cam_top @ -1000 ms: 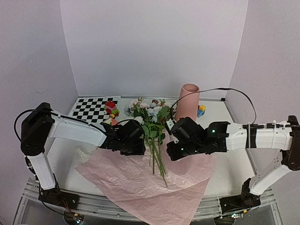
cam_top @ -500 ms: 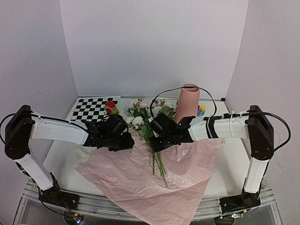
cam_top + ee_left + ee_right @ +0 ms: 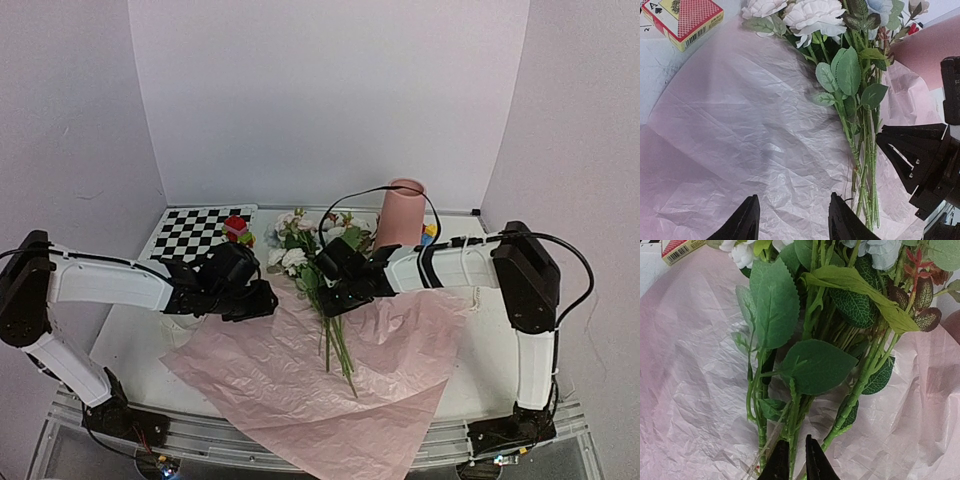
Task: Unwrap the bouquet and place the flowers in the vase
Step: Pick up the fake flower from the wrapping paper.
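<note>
I am stretching both arms low across the table [image 3: 135,335], each bending sharply at its elbow near the outer edge and running its forearm inward, so that the two wrists are coming close together on either side of the flowers [image 3: 300,255]. My left gripper [image 3: 262,300] is hovering just left of the stems with its fingers [image 3: 747,222] spread apart, released and gripping nothing; the left wrist view shows only the crinkled pink paper [image 3: 740,125] between them. My right gripper [image 3: 325,298] is pressing in from the other side among the lower leaves, its two black fingers [image 3: 779,462] drawn almost together. A green stem seems to be running down into the narrow gap between them, so I appear to be pinching the flowers [image 3: 815,365] there, though the close view leaves the contact itself unclear. The bunch is lying on the opened paper [image 3: 300,400], blooms pointing toward the back wall and bare stem ends toward the near edge. The pink vase [image 3: 403,215] is standing upright just behind my right forearm, apart from the flowers, which are not yet in it. A checkerboard [image 3: 195,232] and toy blocks [image 3: 236,228] are sitting at the far left, and a card box [image 3: 684,17] is lying beside the paper's far edge.
</note>
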